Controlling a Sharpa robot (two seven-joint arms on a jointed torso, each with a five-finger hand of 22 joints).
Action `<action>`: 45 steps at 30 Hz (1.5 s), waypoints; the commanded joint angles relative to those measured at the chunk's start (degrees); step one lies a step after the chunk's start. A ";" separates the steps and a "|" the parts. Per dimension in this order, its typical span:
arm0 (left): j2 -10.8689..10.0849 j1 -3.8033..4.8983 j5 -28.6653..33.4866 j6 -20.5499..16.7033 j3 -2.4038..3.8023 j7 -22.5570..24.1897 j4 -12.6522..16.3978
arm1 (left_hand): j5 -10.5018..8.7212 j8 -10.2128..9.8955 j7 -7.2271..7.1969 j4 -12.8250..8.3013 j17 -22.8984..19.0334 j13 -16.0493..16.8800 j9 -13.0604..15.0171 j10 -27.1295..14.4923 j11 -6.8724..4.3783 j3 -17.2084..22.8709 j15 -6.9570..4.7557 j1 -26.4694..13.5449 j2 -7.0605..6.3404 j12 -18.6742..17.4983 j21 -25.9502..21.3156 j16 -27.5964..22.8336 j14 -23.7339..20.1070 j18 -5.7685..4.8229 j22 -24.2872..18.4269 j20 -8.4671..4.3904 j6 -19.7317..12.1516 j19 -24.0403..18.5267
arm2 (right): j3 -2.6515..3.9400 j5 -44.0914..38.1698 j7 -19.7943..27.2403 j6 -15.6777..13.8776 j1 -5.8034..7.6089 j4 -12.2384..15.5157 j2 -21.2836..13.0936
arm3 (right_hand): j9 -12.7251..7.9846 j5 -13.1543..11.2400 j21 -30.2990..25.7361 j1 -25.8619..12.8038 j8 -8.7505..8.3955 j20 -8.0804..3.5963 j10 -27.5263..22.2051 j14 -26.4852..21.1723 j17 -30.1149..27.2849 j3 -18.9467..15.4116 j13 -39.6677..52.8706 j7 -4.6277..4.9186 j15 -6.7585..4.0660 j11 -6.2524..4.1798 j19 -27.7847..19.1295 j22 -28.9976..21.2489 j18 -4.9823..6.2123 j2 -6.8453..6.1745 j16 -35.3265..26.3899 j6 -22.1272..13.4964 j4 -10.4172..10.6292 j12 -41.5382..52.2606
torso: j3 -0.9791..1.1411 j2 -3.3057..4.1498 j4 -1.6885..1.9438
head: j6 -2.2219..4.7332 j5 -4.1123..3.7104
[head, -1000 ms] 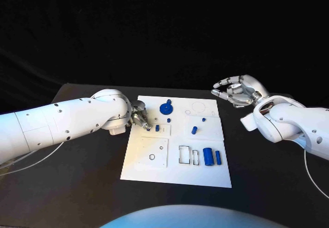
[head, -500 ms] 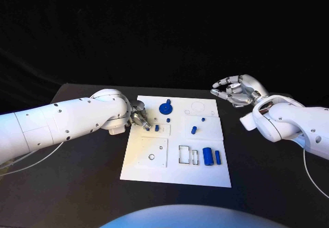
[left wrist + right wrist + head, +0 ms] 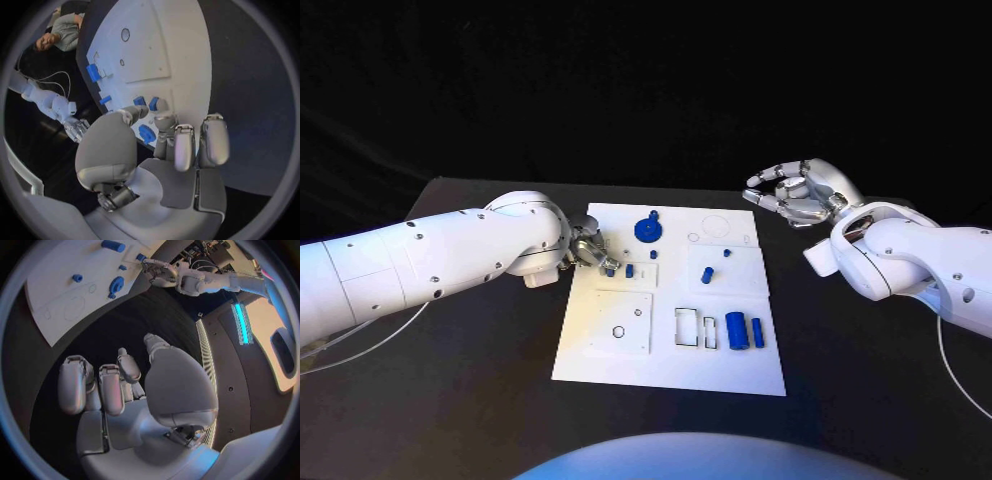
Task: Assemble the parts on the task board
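I see the task board (image 3: 671,350) lying in the middle of the black table (image 3: 473,400), with blue parts spread over its far half. A large round part (image 3: 648,229) sits near the far edge, small pegs (image 3: 708,273) lie mid-board, and 2 blue cylinders (image 3: 744,331) lie side by side at the near right beside an open rectangular slot (image 3: 689,326). That slot and the ring-shaped recesses look unfilled, so I judge the assembly early, with most parts left to seat.

My left hand (image 3: 593,250) is at the board's left edge, fingertips down next to a small blue piece (image 3: 630,269); I cannot tell whether it has hold of it. My right hand (image 3: 798,193) hovers off the board's far right corner, fingers loosely curled, holding nothing.
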 commanded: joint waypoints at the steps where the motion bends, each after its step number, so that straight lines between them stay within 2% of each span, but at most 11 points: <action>1: -0.12 -0.13 1.19 -0.19 0.08 -0.41 -0.02 | -0.31 -0.31 0.18 0.07 9.23 0.04 -0.09 -0.51 0.09 -1.17 -0.28 -0.70 0.08 0.17 -0.29 -0.34 4.63 -0.12 -0.13 -0.23 0.18 -0.10 | 0.00 -0.30 0.43 -0.06 -0.07 0.06 0.00 | -0.06 -0.07 -0.35 0.24 0.33 -0.24 -0.12 2.43 1.09 0.06 -0.08 -0.13 -0.29 -0.21 -0.31 5.34 0.61 0.12 -0.38 -0.44 -0.42 -0.17 | 0.01 0.00 -0.01 | 0.09 -0.11; 10: -0.61 -0.08 1.53 -0.88 0.98 -0.37 0.22 | -0.84 -0.57 0.16 0.14 9.11 0.04 -0.21 -0.59 0.08 -3.47 -0.27 -1.76 0.55 0.20 -0.39 -0.38 4.61 -0.11 -0.24 -0.24 0.29 -0.05 | 0.00 -0.35 0.40 -0.15 -0.13 0.06 -0.04 | -0.07 -0.08 -0.31 0.23 0.33 -0.24 -0.12 2.43 1.10 0.06 -0.08 -0.13 -0.29 -0.21 -0.28 5.36 0.60 0.13 -0.38 -0.45 -0.41 -0.17 | 0.03 -0.01 -0.02 | 0.20 -0.13; 16: -1.34 -0.04 1.23 -3.31 2.66 -0.07 1.07 | -10.50 -1.31 0.34 0.24 7.63 -2.29 -0.41 -2.01 0.28 -8.91 -0.12 -3.35 2.37 -1.80 -1.44 -1.04 4.23 0.28 -2.02 -0.18 -0.43 -1.08 | 0.00 -0.33 0.42 -0.18 -0.37 0.11 -0.01 | -0.08 -0.12 -0.35 0.16 0.35 -0.25 -0.13 2.44 1.11 0.05 -0.10 -0.12 -0.29 -0.21 -0.29 5.34 0.61 0.16 -0.38 -0.47 -0.33 -0.19 | -0.03 -0.01 -0.06 | 0.96 -0.67; 18: -1.70 0.03 1.30 -5.37 3.17 0.84 1.57 | -10.67 -1.55 0.62 0.23 6.49 -4.39 -0.40 -3.23 0.54 -10.30 0.06 -3.09 2.94 -3.62 -2.32 -1.58 3.94 0.61 -3.59 -0.08 -1.14 -2.11 | 0.00 -0.32 0.43 -0.22 -0.41 0.10 -0.02 | -0.08 -0.12 -0.35 0.16 0.35 -0.25 -0.13 2.44 1.11 0.05 -0.10 -0.12 -0.29 -0.21 -0.29 5.34 0.61 0.16 -0.38 -0.47 -0.33 -0.19 | 0.00 0.00 -0.08 | 1.05 -0.74; 20: -2.13 0.28 2.55 -8.79 3.64 4.94 2.25 | -10.48 -2.02 1.86 0.20 0.18 -13.05 -0.46 -8.99 1.68 -12.32 1.00 -1.59 3.86 -11.46 -7.10 -4.95 1.94 2.26 -11.80 0.50 -4.35 -7.69 | 0.00 -0.24 0.46 -0.27 -0.47 0.03 -0.03 | -0.08 -0.12 -0.35 0.16 0.35 -0.25 -0.13 2.44 1.11 0.05 -0.10 -0.12 -0.29 -0.21 -0.29 5.34 0.61 0.16 -0.38 -0.47 -0.33 -0.19 | 0.03 -0.08 -0.06 | 1.15 -0.87; 21: -2.18 0.38 3.47 -10.12 3.75 7.26 2.41 | -10.45 -2.06 2.29 0.17 -0.97 -13.96 -0.48 -10.20 2.06 -12.49 1.34 -0.74 4.14 -12.28 -7.98 -5.64 1.50 2.49 -13.03 0.76 -5.60 -8.55 | 0.00 -0.22 0.47 -0.28 -0.49 -0.01 -0.04 | -0.08 -0.12 -0.35 0.16 0.35 -0.25 -0.13 2.44 1.11 0.05 -0.10 -0.12 -0.29 -0.21 -0.29 5.34 0.61 0.16 -0.38 -0.47 -0.33 -0.19 | 0.03 -0.08 -0.04 | 1.21 -0.91; 23: -2.08 0.52 5.25 -12.76 3.87 12.30 2.66 | -10.50 -2.46 4.50 0.21 -11.06 -15.08 -0.63 -16.10 4.53 -10.87 3.33 5.02 4.55 -14.37 -15.62 -11.99 -3.17 4.30 -24.14 2.34 -11.08 -16.46 | 0.00 -0.19 0.50 -0.33 -0.52 -0.08 -0.05 | -0.08 -0.13 -0.45 0.13 0.36 -0.25 -0.19 2.42 1.05 0.04 -0.19 -0.12 -0.29 -0.20 -0.35 5.28 0.63 0.19 -0.42 -0.48 -0.30 -0.28 | 0.03 -0.10 0.03 | 1.38 -1.03; 25: -1.76 0.59 5.62 -14.88 3.78 17.15 2.80 | -10.14 -3.23 6.63 -1.37 -23.79 -16.69 -1.16 -21.94 5.99 -8.85 5.09 11.24 3.98 -17.24 -23.81 -21.12 -10.56 6.09 -34.58 3.43 -15.67 -24.25 | 0.00 -0.22 0.55 -0.38 -0.56 -0.15 -0.03 | -0.08 -0.13 -0.45 0.13 0.36 -0.25 -0.19 2.42 1.05 0.04 -0.19 -0.12 -0.29 -0.20 -0.35 5.28 0.63 0.19 -0.42 -0.48 -0.30 -0.28 | 0.01 -0.03 0.07 | 1.67 -1.15; 27: -1.12 0.56 4.07 -17.49 3.35 23.24 2.86 | -9.96 -4.06 7.43 -3.83 -33.09 -19.13 -2.17 -26.66 7.08 -5.51 5.95 18.57 3.18 -20.65 -27.17 -28.84 -17.57 6.01 -36.41 4.66 -19.31 -26.21 | 0.00 -0.26 0.61 -0.40 -0.62 -0.25 0.01 | -0.09 -0.13 -0.48 0.13 0.37 -0.25 -0.25 2.41 0.99 0.05 -0.26 -0.12 -0.29 -0.21 -0.36 5.26 0.64 0.21 -0.45 -0.48 -0.29 -0.35 | -0.06 0.03 0.00 | 1.87 -1.23; 35: 1.48 -0.55 -10.34 -22.08 1.69 33.09 1.60 | -10.46 -4.54 8.14 -5.31 -35.83 -27.85 -7.21 -29.66 8.25 -1.96 6.93 24.81 0.11 -29.13 -30.64 -30.64 -19.22 6.52 -38.60 6.01 -19.10 -25.96 | 0.00 -0.39 0.74 -0.30 -0.75 -0.23 0.19 | -0.11 -0.14 -0.69 0.16 0.43 -0.26 -0.26 2.41 0.99 0.16 -0.29 -0.13 -0.29 -0.21 -0.46 5.13 0.68 0.44 -0.47 -0.50 -0.23 -0.37 | -0.02 0.08 0.03 | 2.04 -1.16; 45: 5.19 -1.33 -23.54 -16.20 0.28 31.30 -1.93 | -10.58 -7.96 7.40 -5.79 -37.20 -34.95 -14.92 -30.82 8.93 -3.93 7.35 25.90 -0.69 -34.12 -29.64 -27.35 -17.50 6.56 -37.98 6.41 -16.60 -24.13 | 0.00 -1.17 0.83 -0.26 -0.83 -0.27 0.29 | -0.14 -0.03 -0.65 0.41 0.52 -0.27 -0.35 2.43 1.02 0.38 -0.44 -0.14 -0.30 -0.23 -0.40 5.18 0.66 0.70 -0.48 -0.53 -0.31 -0.51 | -0.05 0.19 -0.08 | 2.24 -0.92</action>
